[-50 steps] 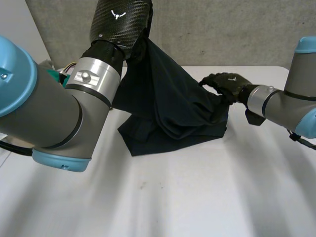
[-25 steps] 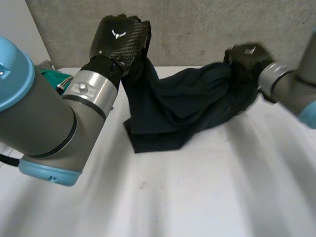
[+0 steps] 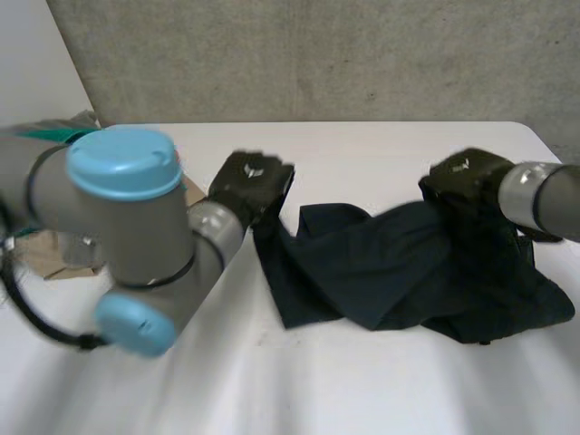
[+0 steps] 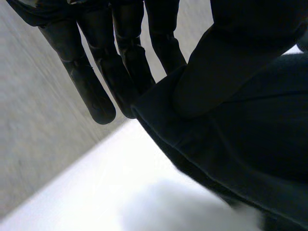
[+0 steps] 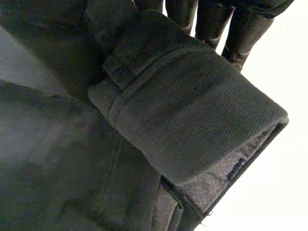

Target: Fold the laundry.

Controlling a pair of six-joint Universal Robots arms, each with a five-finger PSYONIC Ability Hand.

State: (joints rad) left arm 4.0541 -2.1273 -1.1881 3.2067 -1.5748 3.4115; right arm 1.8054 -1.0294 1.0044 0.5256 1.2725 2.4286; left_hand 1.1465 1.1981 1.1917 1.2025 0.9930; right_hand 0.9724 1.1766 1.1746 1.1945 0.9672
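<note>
Head camera: rear, elevated, facing down onto white table. Wrist cameras: very close along black left hand, black right hand. All share dark crumpled cloth.

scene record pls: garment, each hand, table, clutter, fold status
garment: dark, strung between both hands, lower part bunched on the table
left hand: pinches one end's edge between thumb and straight fingers
right hand: grips a hemmed edge at the opposite end, cloth wrapped over it
table: white
clutter: blurred items at the table edge beside the left arm, cannot identify
fold status: no neat fold visible
</note>
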